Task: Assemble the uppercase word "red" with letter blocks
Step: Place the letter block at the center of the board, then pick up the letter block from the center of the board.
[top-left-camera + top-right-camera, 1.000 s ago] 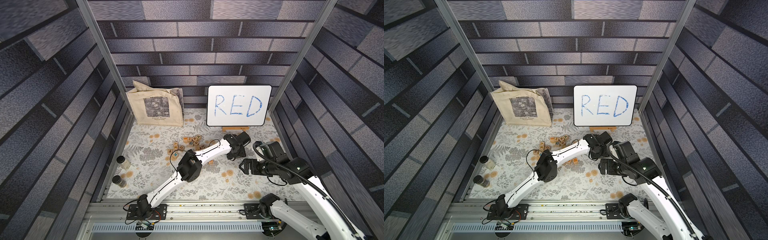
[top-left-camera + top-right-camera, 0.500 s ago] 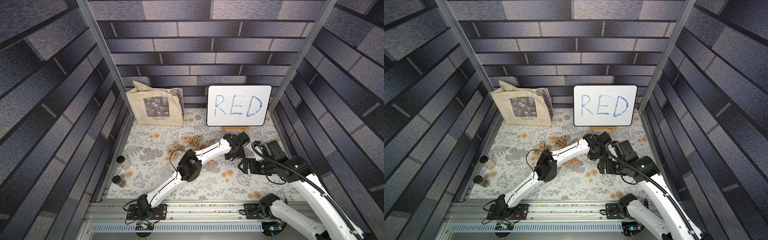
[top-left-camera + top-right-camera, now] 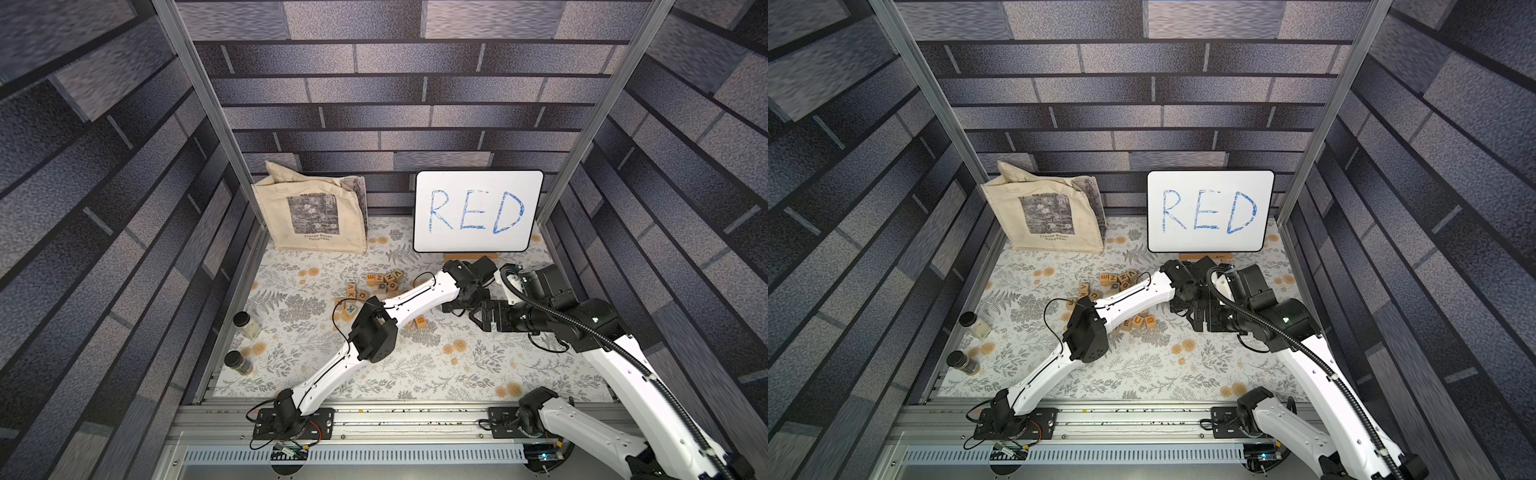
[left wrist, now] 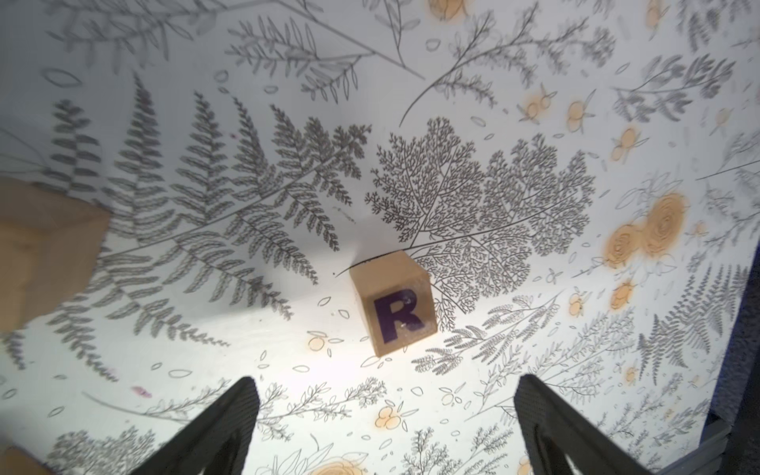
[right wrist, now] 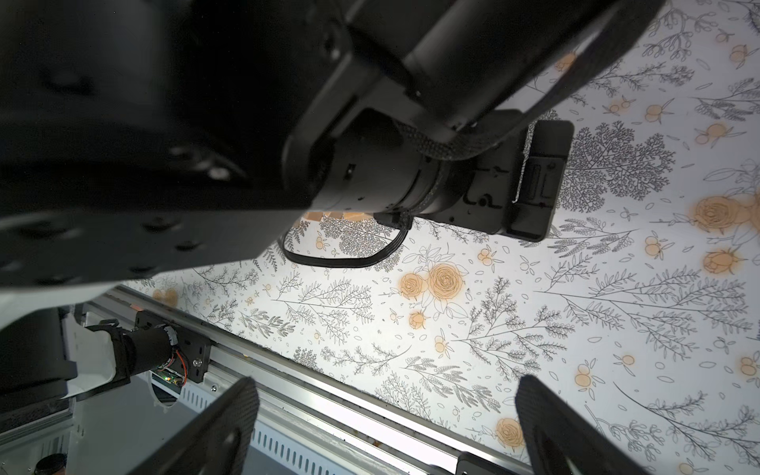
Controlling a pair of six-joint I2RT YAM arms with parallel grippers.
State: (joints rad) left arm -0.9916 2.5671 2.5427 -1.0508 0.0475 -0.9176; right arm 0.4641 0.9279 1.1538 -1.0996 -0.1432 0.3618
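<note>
The R block (image 4: 392, 306) sits alone on the flowery cloth (image 4: 205, 349), and its purple R can be seen. It is just in front of the left gripper (image 4: 385, 384), whose jaws are wide apart and hold nothing. The right gripper (image 5: 384, 384) is spread wide too, and empty. So one letter looks placed. Two are left. An E block (image 3: 371, 277) waits in the pile of letter blocks (image 3: 384, 284), well apart from the R. No D can be made out.

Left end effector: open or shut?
Open: the left end effector spreads wide, empty; the pale wooden purple-R cube sits free beyond it.
</note>
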